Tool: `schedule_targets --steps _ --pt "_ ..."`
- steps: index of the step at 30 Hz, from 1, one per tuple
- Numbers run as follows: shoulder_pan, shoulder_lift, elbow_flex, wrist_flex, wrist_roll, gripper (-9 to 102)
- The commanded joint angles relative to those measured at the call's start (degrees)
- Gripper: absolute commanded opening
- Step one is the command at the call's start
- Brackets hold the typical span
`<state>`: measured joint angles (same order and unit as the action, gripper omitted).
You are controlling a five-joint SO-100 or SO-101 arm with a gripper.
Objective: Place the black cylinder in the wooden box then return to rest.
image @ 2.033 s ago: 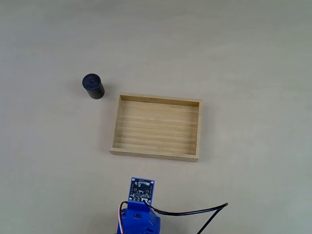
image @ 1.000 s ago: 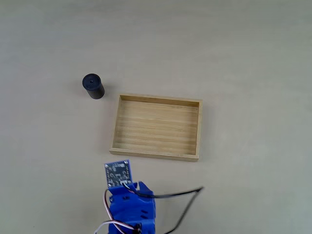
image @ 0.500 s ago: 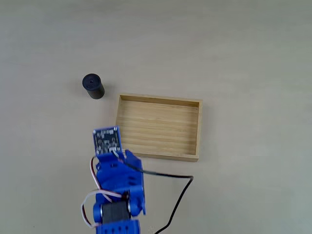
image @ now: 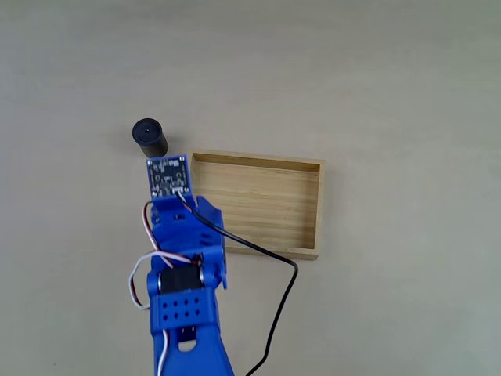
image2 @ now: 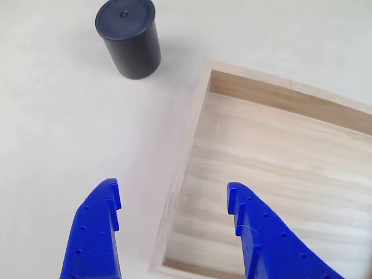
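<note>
Even, soft daylight — faint shadows, no glare — both views sharp.

Surface: a plain, pale beige matte tabletop (image: pixel 407 94) — it spans the whole fixed view, edge to edge.
Texture: smooth and even, with no markings or seams visible in the fixed view.
Closer look: in the other view the same tabletop (image2: pixel 52 116) reads as off-white with a faint speckle.
Light: soft and diffuse — shadows on the surface are short and weak.
</note>
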<state>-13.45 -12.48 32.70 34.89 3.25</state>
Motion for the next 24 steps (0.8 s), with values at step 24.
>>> schedule_targets --steps 24 --pt "-3.25 23.47 -32.52 -3.25 2.46 34"
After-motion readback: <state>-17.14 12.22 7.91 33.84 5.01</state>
